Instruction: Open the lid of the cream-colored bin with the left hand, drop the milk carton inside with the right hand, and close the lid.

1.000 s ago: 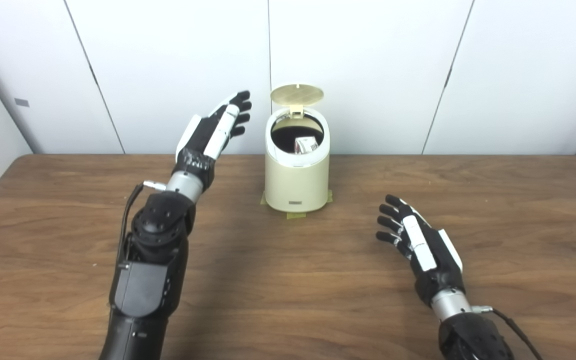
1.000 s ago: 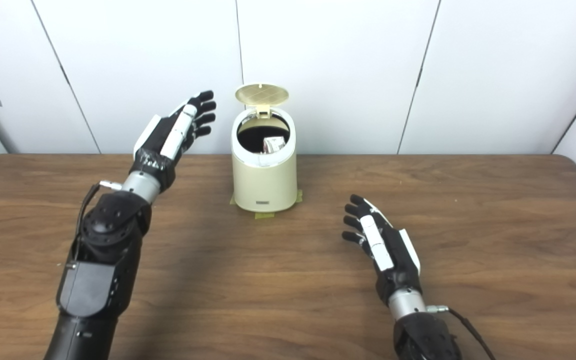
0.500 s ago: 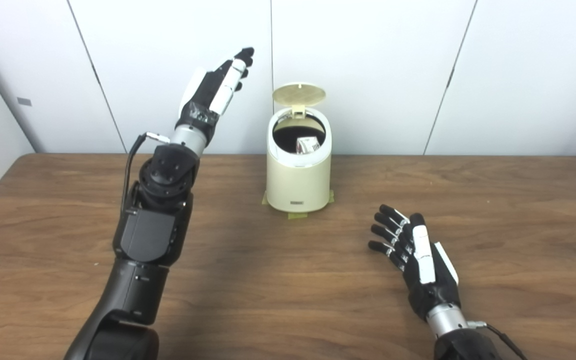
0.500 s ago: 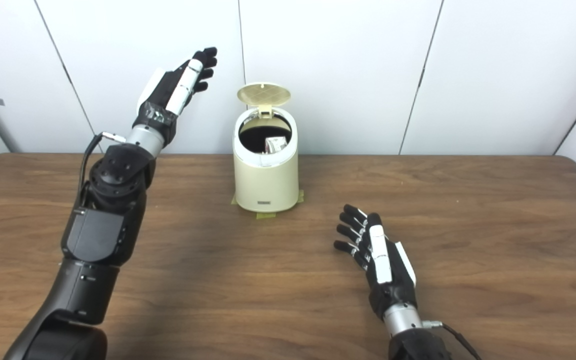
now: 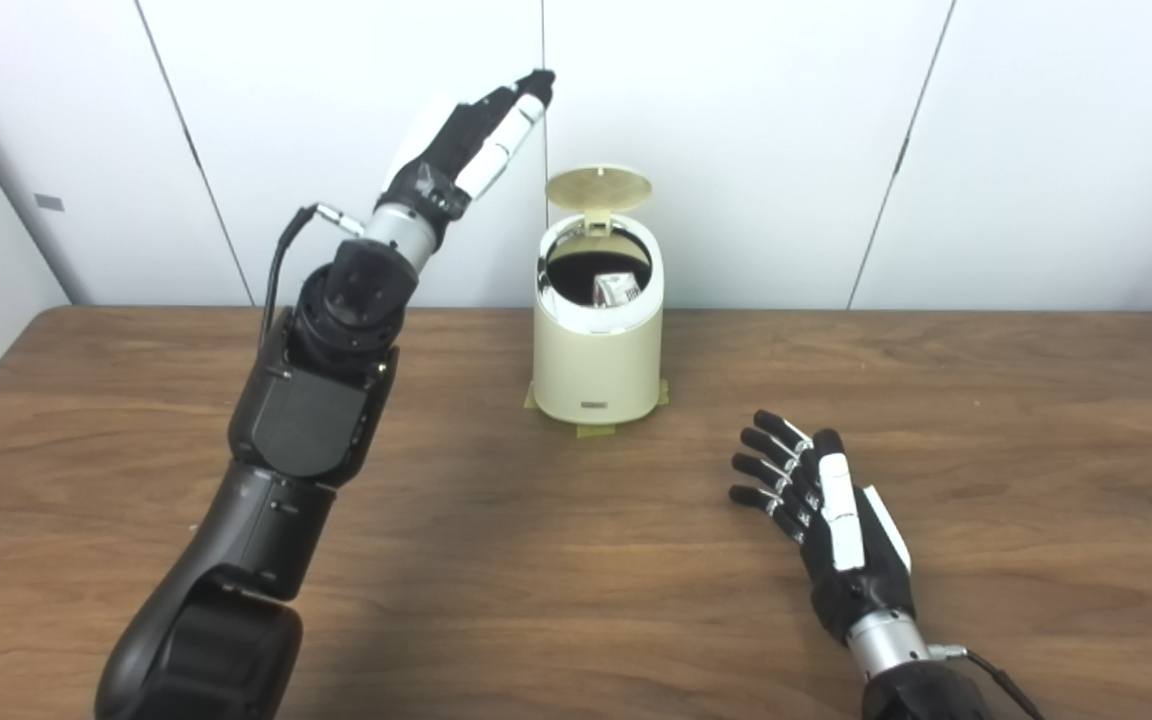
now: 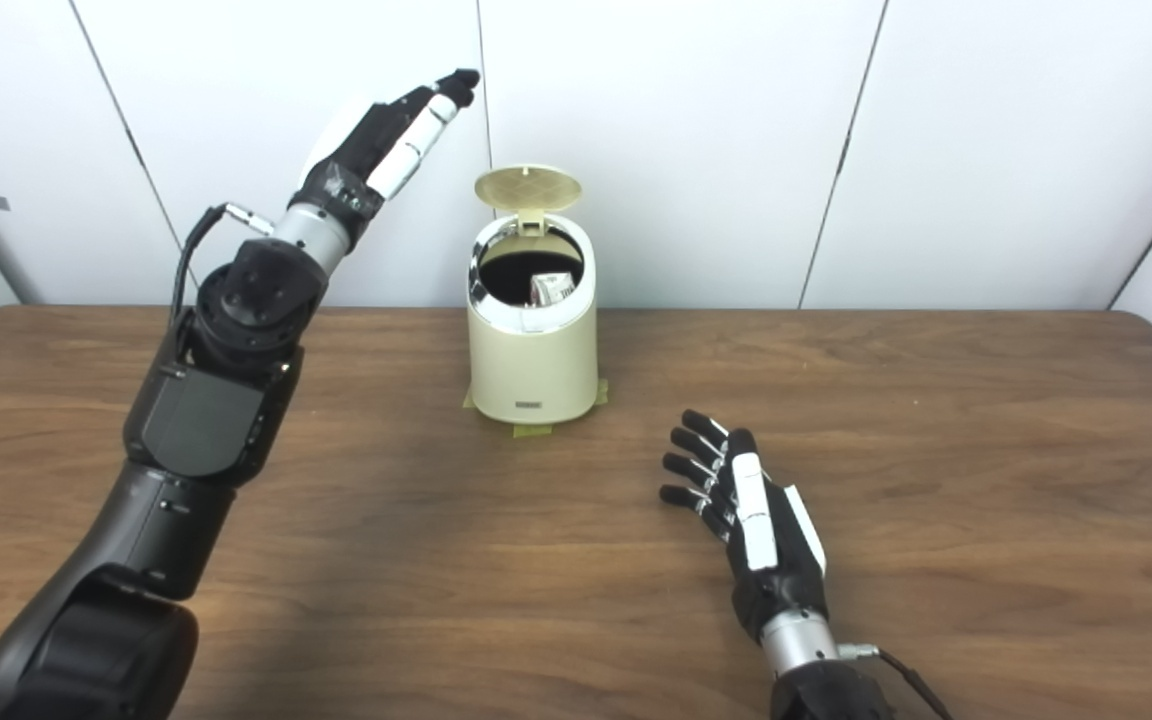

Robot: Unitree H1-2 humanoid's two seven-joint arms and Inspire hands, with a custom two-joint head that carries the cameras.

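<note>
Right of the raised left hand (image 5: 466,140): round cream-coloured plastic bin (image 5: 596,345), flip lid (image 5: 598,187) up, closing step pending.
Small white milk carton (image 5: 615,290) sits inside the bin. Left hand empty, fingers extended, above-left of the lid; right hand (image 5: 826,505) empty, fingers spread, low over the brown wooden desk (image 5: 986,420). Advice: bring fingers behind lid top, press forward-down gently; tape (image 5: 593,431) marks the bin's base.
</note>
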